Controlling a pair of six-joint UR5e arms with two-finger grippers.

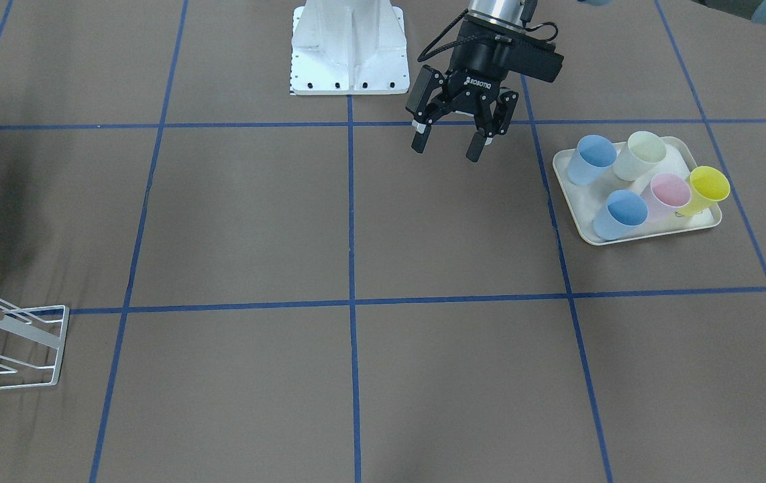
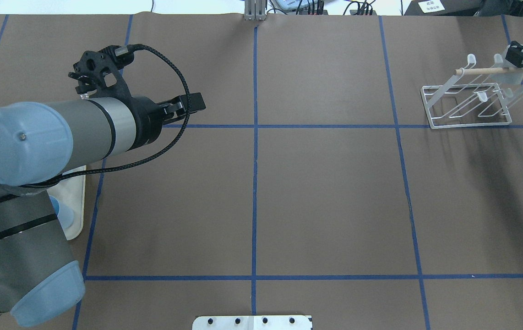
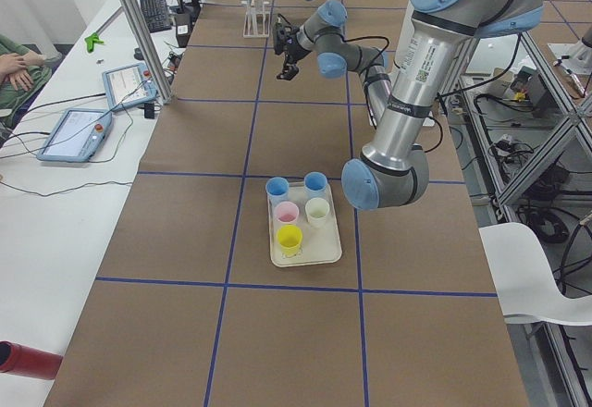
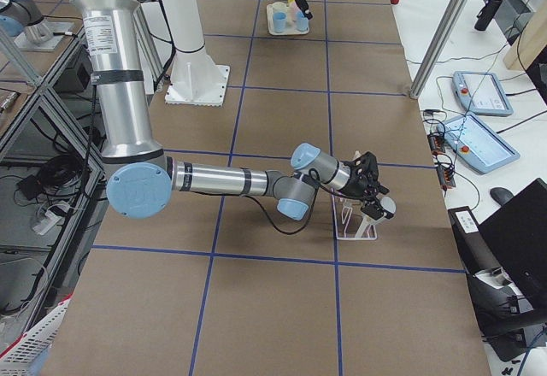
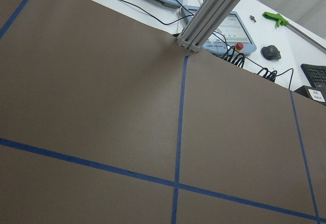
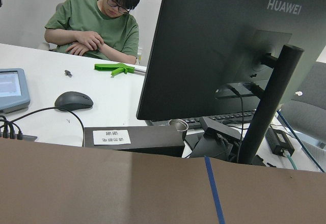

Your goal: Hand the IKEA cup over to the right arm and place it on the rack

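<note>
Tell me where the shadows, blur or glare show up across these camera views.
Overhead exterior: a soft, streaky shadow spreads from the rack towards the camera. Exterior front-facing: a dim patch darkens the paper above the rack, which the frame edge crops; the left gripper is sharp. Wrist views: a soft shadow on the table in the right one, no glare.

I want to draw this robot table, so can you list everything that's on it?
Blue cups: two, blue, on the tray
Cream cup: one, cream, on the tray
Pink cup: one, pink, on the tray
Yellow cup: one, yellow, on the tray
Tray: one, cream, on the table's left-arm side
Rack: one, white wire with a wooden dowel, on the right-arm side
Table: one, brown with blue lines
Left gripper: one, black, open, beside the tray
Right gripper: one, black, at the rack, open
</note>
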